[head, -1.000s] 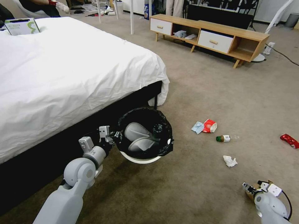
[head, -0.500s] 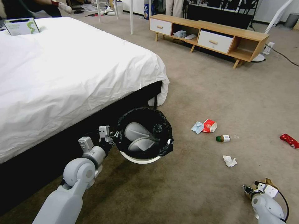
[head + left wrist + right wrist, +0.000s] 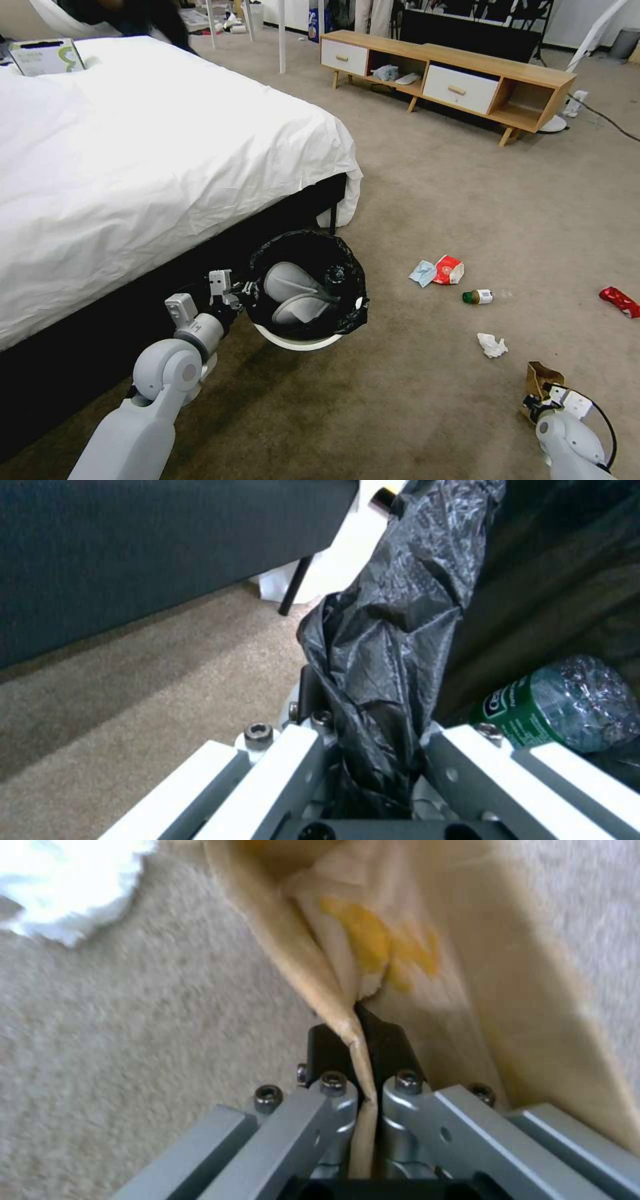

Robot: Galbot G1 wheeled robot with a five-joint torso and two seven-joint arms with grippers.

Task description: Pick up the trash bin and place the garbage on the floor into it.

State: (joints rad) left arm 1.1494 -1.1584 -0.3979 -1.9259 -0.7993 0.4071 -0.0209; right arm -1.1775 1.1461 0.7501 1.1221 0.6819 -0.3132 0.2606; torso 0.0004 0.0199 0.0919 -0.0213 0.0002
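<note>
The left gripper [image 3: 248, 292] is pinched tight on the rim of the trash bin [image 3: 308, 287], squeezing the black bag that folds over its edge. It holds the bin up off the carpet, right beside the dark base of the bed [image 3: 133, 167]. In the left wrist view the fingers [image 3: 293, 760] press the crinkly black plastic between them, and a green bottle [image 3: 560, 705] lies inside the bin.

The right gripper [image 3: 533, 403] is low over the carpet, far from the bed. Its jaws are squeezed thin on an edge of the brown paper bag [image 3: 539, 379]. The right wrist view shows the paper edge caught between the 2 dark fingertips [image 3: 387, 1040].

More garbage lies on the carpet away from the bed. The white tissue [image 3: 492, 345] is near the paper bag. The green-capped bottle [image 3: 479, 297], the red-white packet [image 3: 449, 270] and the light blue mask [image 3: 423, 273] sit closer to the bed's corner, with the mask and packet touching. The red wrapper [image 3: 620, 301] is farthest from the bed.
</note>
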